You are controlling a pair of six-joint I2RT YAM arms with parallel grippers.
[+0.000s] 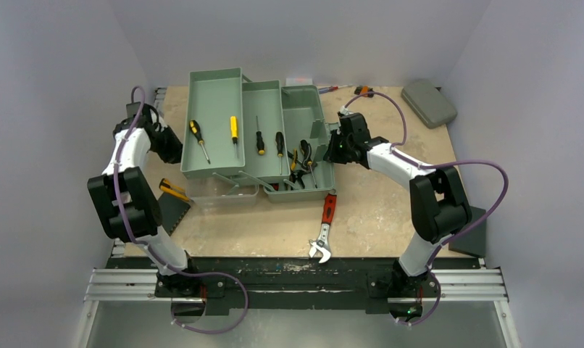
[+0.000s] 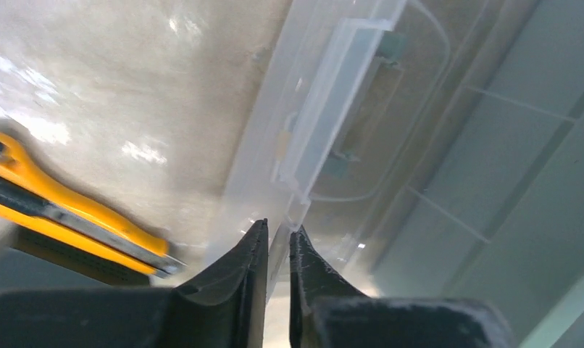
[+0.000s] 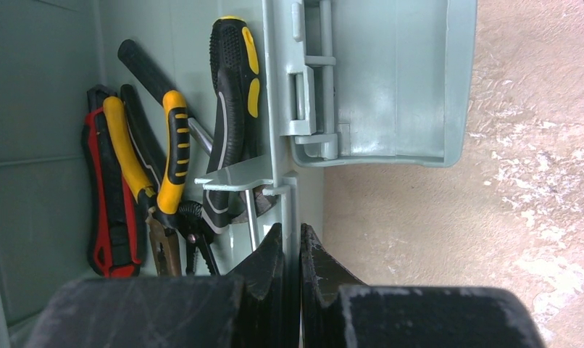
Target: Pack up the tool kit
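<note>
Toolbox [image 1: 303, 109] stands open mid-surface, seen from above. Its fold-out trays [image 1: 215, 109] are spread to the left with screwdrivers [image 1: 234, 130] laid in them, and pliers [image 1: 303, 156] lie in the main well. An adjustable wrench [image 1: 324, 226] lies loose in front of it and a yellow utility knife [image 1: 174, 191] at its left front corner, neither packed. The left hand [image 1: 174, 152] is low by the left tray. The right hand [image 1: 336, 148] is at the box's right wall.

Left wrist camera: the fingers [image 2: 253, 254] are nearly pressed together, and the thin rim of the translucent lid [image 2: 332, 94] seems to run between them, so it looks like a pinch on the lid. The knife lies just beside it.

Right wrist camera: the fingers [image 3: 271, 254] are pressed together on the box's thin grey wall, with the pliers' handles just inside.

I'd judge the left hand is taking the lid while the right braces the box. To do it well, seat the rim deeper before moving, follow the hinge's arc and keep the brace firm. Leave room for the two loose tools.
</note>
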